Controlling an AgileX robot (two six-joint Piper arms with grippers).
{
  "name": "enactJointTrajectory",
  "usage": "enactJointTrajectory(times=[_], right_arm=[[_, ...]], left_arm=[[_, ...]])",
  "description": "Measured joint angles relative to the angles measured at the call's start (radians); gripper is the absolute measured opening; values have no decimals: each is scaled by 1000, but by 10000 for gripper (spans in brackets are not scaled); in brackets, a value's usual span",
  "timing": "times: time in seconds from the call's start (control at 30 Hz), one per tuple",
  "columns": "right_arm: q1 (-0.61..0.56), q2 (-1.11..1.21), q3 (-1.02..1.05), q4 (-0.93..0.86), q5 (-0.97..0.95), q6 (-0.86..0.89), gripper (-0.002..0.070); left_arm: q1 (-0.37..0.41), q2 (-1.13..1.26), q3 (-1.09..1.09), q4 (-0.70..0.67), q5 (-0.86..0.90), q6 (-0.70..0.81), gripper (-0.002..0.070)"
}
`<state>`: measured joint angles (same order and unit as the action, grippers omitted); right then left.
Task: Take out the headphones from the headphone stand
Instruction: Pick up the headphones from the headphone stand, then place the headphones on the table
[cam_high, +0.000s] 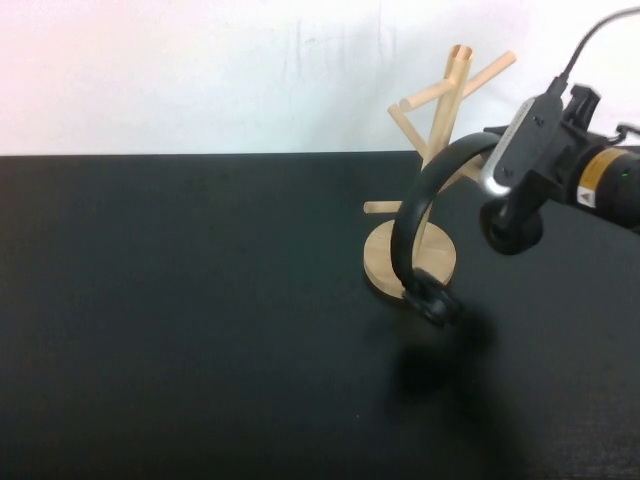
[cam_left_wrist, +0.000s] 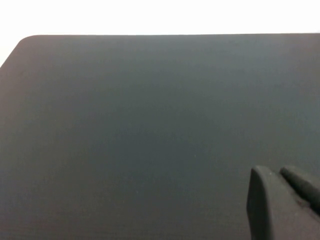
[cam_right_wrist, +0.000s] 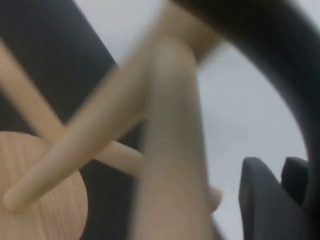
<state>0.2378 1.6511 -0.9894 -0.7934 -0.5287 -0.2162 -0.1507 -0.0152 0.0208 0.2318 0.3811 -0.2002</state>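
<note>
The black headphones (cam_high: 405, 225) hang in front of the light wooden headphone stand (cam_high: 443, 100). The thin headband arches across the pole. One ear cup (cam_high: 432, 298) dangles just above the round base and the other (cam_high: 512, 230) hangs below my right gripper. My right gripper (cam_high: 497, 185) is to the right of the pole, shut on the headband's upper end. In the right wrist view the headband (cam_right_wrist: 270, 45) curves over the stand's pegs (cam_right_wrist: 172, 125) beside my right gripper (cam_right_wrist: 277, 195). I cannot tell if the band touches a peg. My left gripper (cam_left_wrist: 276, 172) is shut and empty over bare table.
The black table (cam_high: 180, 320) spreads to the left and front of the stand. A white wall (cam_high: 200, 70) rises behind the table's far edge. The stand's pegs (cam_high: 490, 70) stick out at angles close to my right arm.
</note>
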Motion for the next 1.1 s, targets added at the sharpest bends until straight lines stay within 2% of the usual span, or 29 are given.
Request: enactJointTrajectory(times=[0.17, 0.27, 0.33, 0.43, 0.53, 0.63, 0.8, 0.97, 1.1], right_arm=[[6, -216, 118, -20, 116, 44, -3], [6, -350, 166, 20, 232, 187, -3], [6, -403, 169, 59, 385, 322, -3], [6, -412, 154, 79, 651, 426, -3], [6, -375, 154, 79, 879, 457, -3], [6, -313, 154, 84, 1029, 473, -3], [-13, -184, 110, 186, 1138, 537, -3], [-78, -1, -20, 383, 1220, 366, -3], [-87, 94, -119, 363, 1222, 358, -3]], left_arm=[[0, 0, 0, 0, 0, 0, 2], [0, 0, 0, 0, 0, 0, 2], [0, 0, 0, 0, 0, 0, 2], [0, 0, 0, 0, 0, 0, 2], [0, 0, 0, 0, 0, 0, 2], [0, 0, 0, 0, 0, 0, 2], [0, 0, 0, 0, 0, 0, 2], [0, 0, 0, 0, 0, 0, 2], [0, 0, 0, 0, 0, 0, 2]])
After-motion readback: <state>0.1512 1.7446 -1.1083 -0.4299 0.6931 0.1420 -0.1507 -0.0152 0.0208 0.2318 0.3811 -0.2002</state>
